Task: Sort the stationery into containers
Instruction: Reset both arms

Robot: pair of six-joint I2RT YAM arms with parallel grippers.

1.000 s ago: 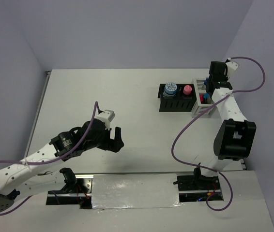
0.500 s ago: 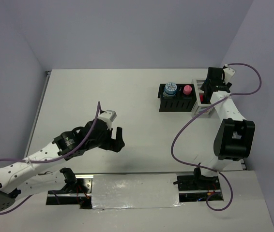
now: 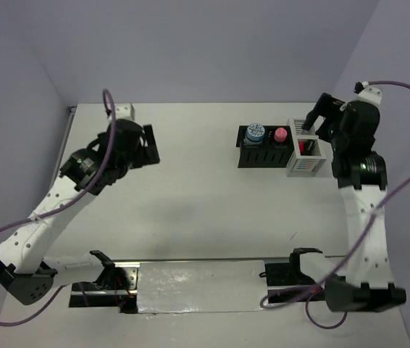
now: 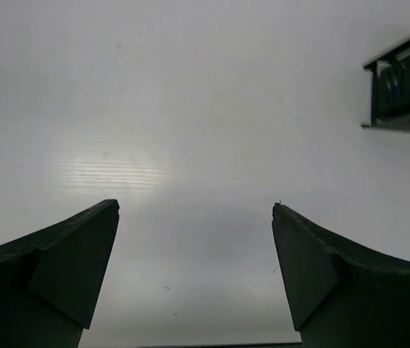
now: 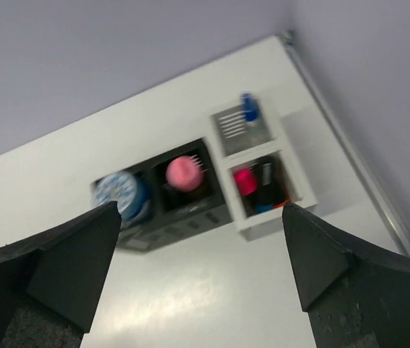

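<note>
The black organiser (image 3: pixel 263 155) stands at the back right; a blue-white tape roll (image 3: pixel 255 133) and a pink tube (image 3: pixel 281 135) sit in its compartments. Against its right side is the white slatted box (image 3: pixel 293 165), holding markers (image 3: pixel 308 148). My right gripper (image 3: pixel 319 117) hangs open above and behind that box, holding nothing. Its wrist view looks down on the organiser (image 5: pixel 183 221), tape roll (image 5: pixel 122 194), pink tube (image 5: pixel 184 174), box (image 5: pixel 300 190), pink-capped marker (image 5: pixel 245 181) and a blue marker (image 5: pixel 248 106). My left gripper (image 3: pixel 144 145) is open over bare table at the left.
A purple cable loops out from each arm. The right wall runs close to the right of the white box. In the left wrist view, the open left gripper (image 4: pixel 195 206) faces bare table, with a corner of the organiser (image 4: pixel 404 80) at the upper right.
The right gripper opened and lifted away from the white box. The left arm swung from the table's front middle up to the back left, still open.
</note>
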